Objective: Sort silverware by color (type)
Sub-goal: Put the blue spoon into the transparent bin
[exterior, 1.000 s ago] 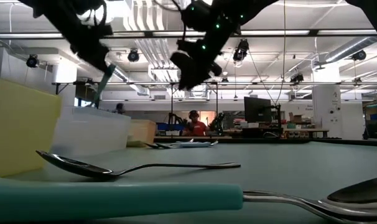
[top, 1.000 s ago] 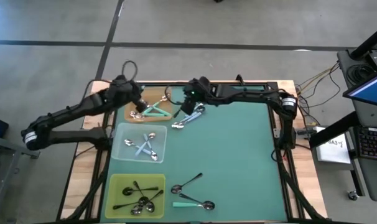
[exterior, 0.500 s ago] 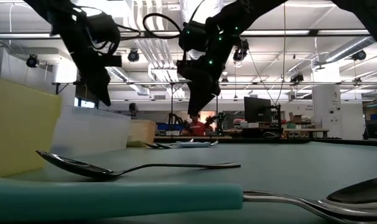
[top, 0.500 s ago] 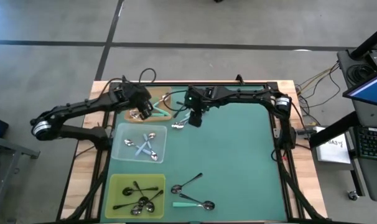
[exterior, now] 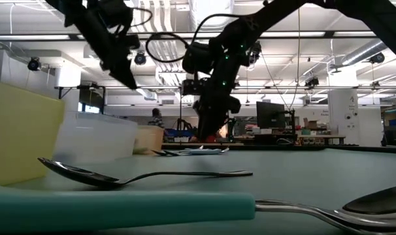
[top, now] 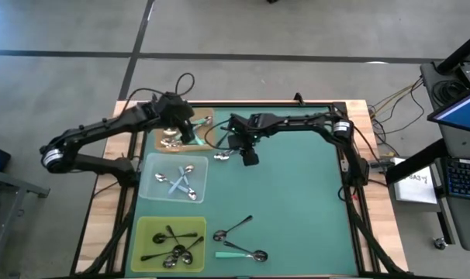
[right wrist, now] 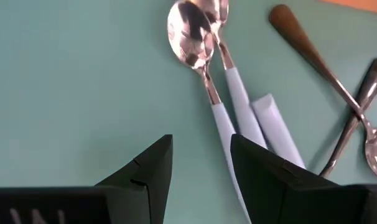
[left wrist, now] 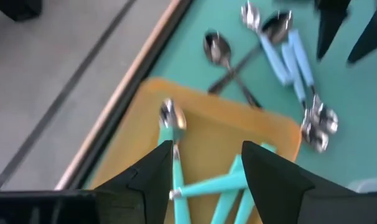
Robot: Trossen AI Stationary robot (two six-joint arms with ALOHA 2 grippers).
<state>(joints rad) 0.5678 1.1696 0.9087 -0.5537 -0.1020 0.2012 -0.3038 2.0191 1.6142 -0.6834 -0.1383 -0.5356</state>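
Left gripper (left wrist: 207, 168) now spread and empty above the orange tray (left wrist: 269, 127); its mint-handled spoon (left wrist: 171, 134) has just dropped among the others. Right gripper (right wrist: 201, 158), parted and empty, has descended over the pale-blue spoons (right wrist: 223, 106) on the mat. Likely next pick.

Left gripper (left wrist: 205, 163) opens, mint-handled spoon (left wrist: 171, 140) now lies in the orange tray (left wrist: 272, 130); arm shifts toward the table's far edge. Right gripper (top: 250, 157) drops low over the pale blue spoons (right wrist: 223, 106)
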